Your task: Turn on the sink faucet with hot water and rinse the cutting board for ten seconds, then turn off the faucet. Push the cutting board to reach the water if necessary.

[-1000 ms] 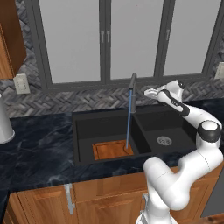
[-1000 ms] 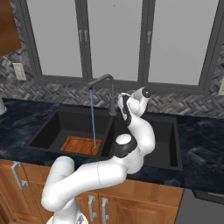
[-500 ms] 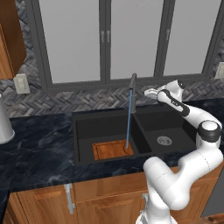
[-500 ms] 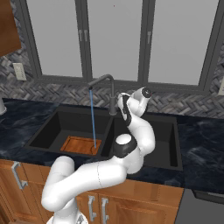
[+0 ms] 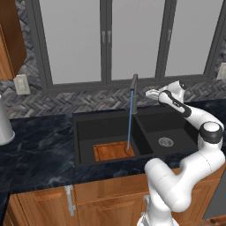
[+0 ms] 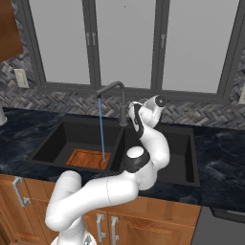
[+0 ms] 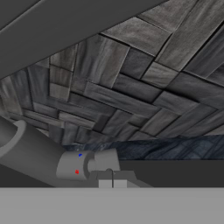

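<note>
Nearest the base, the cutting board (image 5: 113, 151) lay flat on the floor of the large left basin of the sink (image 5: 84, 128), toward its front right corner. The water (image 5: 129, 120) fell as a thin blue stream from the spout tip and met the board at its right end, close to the divider; the right base view showed the same contact near the board's right edge (image 6: 88, 158). The smaller right basin held a round silver drain (image 5: 165, 142). Behind the divider stood the sink faucet (image 6: 117, 97), spout angled over the left basin. The gripper (image 7: 112, 184) was clenched, fingertips together, right at the faucet's small side lever (image 7: 103, 160), with herringbone backsplash (image 7: 131, 87) beyond.
</note>
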Robot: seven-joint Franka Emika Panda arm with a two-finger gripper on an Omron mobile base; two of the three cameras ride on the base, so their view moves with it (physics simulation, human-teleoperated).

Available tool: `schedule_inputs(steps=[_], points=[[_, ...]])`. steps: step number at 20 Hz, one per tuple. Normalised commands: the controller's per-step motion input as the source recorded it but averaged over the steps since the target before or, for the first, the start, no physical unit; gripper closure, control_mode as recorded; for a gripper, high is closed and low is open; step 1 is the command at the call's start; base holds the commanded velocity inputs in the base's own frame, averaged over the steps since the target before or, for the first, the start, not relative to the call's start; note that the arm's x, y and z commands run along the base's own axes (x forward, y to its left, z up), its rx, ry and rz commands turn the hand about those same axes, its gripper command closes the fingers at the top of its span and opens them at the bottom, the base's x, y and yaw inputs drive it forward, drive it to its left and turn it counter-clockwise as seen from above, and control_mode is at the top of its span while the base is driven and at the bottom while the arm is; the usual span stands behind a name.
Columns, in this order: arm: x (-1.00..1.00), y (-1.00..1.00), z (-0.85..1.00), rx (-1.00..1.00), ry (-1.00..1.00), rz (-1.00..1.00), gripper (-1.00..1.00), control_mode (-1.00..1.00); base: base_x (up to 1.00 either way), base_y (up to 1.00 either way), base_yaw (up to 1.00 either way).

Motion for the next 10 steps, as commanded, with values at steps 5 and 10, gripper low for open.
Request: schedule_inputs(steps=[5, 10], points=[[0.0, 0.0, 0.0, 0.0, 0.0, 0.0, 1.0, -1.0, 0.0, 0.0, 0.0], [0.0, 0.0, 0.0, 0.0, 0.0, 0.0, 1.0, -1.0, 0.0, 0.0, 0.0]])
